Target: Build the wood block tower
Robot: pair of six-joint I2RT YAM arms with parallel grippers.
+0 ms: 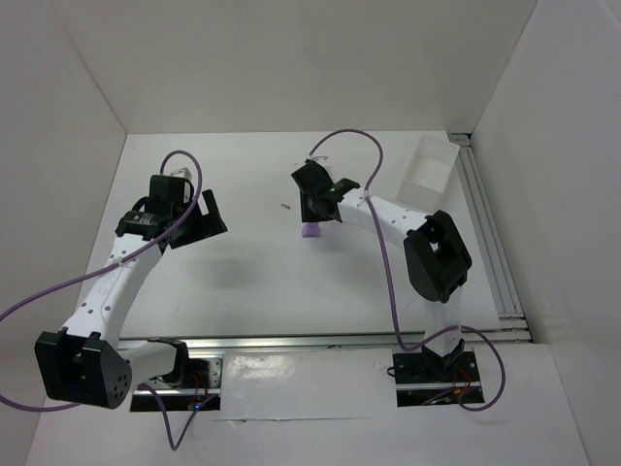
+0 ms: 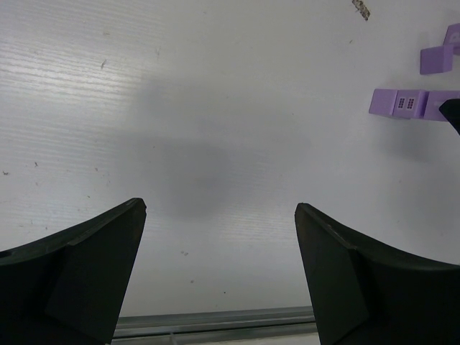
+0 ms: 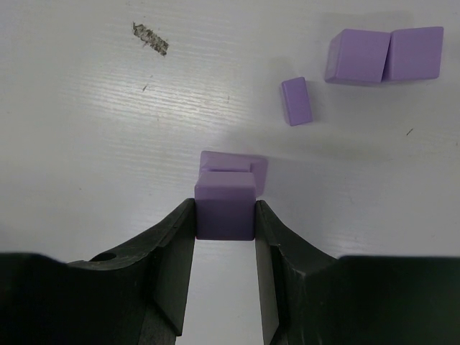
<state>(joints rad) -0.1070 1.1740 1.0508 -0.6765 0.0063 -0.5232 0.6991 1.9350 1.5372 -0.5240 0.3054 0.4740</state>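
In the right wrist view my right gripper (image 3: pixel 224 207) is shut on a lilac cube (image 3: pixel 224 215), one finger on each side. The cube sits over another lilac block (image 3: pixel 231 162); I cannot tell whether they touch. Two lilac cubes (image 3: pixel 357 56) lie side by side at the upper right, with a thinner lilac piece (image 3: pixel 296 100) near them. From above, the right gripper (image 1: pixel 315 209) is at mid-table with lilac (image 1: pixel 312 232) under it. My left gripper (image 2: pixel 219 208) is open and empty over bare table, left of the blocks (image 2: pixel 399 102); it also shows from above (image 1: pixel 199 221).
A shallow white tray (image 1: pixel 427 167) stands at the back right by the wall. A small dark speck (image 3: pixel 149 38) lies on the table beyond the blocks. White walls enclose the table on three sides. A metal rail (image 1: pixel 340 340) runs along the near edge.
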